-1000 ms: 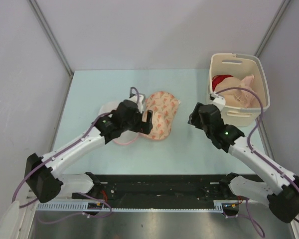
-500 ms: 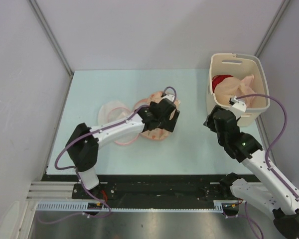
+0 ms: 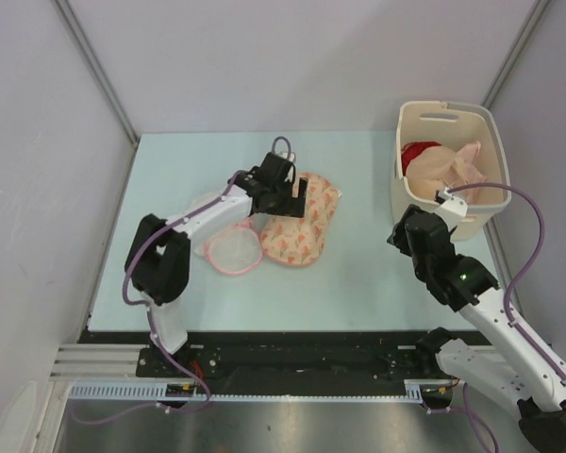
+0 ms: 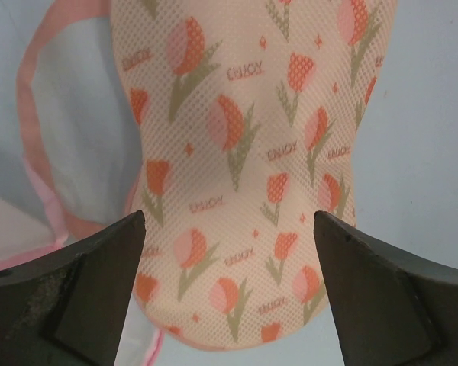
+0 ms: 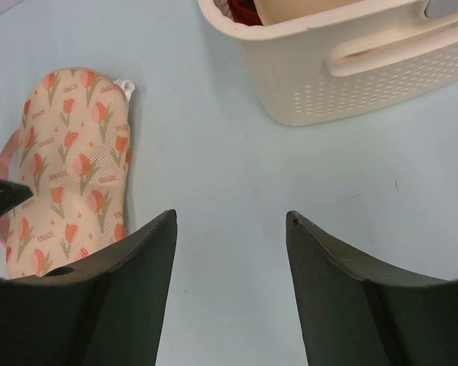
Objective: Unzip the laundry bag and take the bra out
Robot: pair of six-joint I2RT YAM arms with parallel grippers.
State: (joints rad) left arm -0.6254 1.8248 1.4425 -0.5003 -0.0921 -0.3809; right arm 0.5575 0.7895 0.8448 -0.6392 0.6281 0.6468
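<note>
The laundry bag (image 3: 307,223) lies flat in the middle of the table, cream-peach with red-pink tulips; it also shows in the left wrist view (image 4: 244,175) and the right wrist view (image 5: 70,164). My left gripper (image 3: 295,195) hovers open over the bag's far-left part, with the bag between its fingers in the left wrist view (image 4: 229,221). My right gripper (image 3: 404,233) is open and empty above bare table to the bag's right, as its own view (image 5: 230,217) shows. No bra shows outside the bag and the basket.
A round white mesh item with pink trim (image 3: 233,250) lies against the bag's left side. A cream basket (image 3: 411,192) at the back right holds a red garment (image 3: 418,152) and a pale peach garment (image 3: 453,173).
My left gripper has moved from over the bag's middle back and to the left. The round mesh item now shows beside the bag. My right arm has drawn back to the right.
</note>
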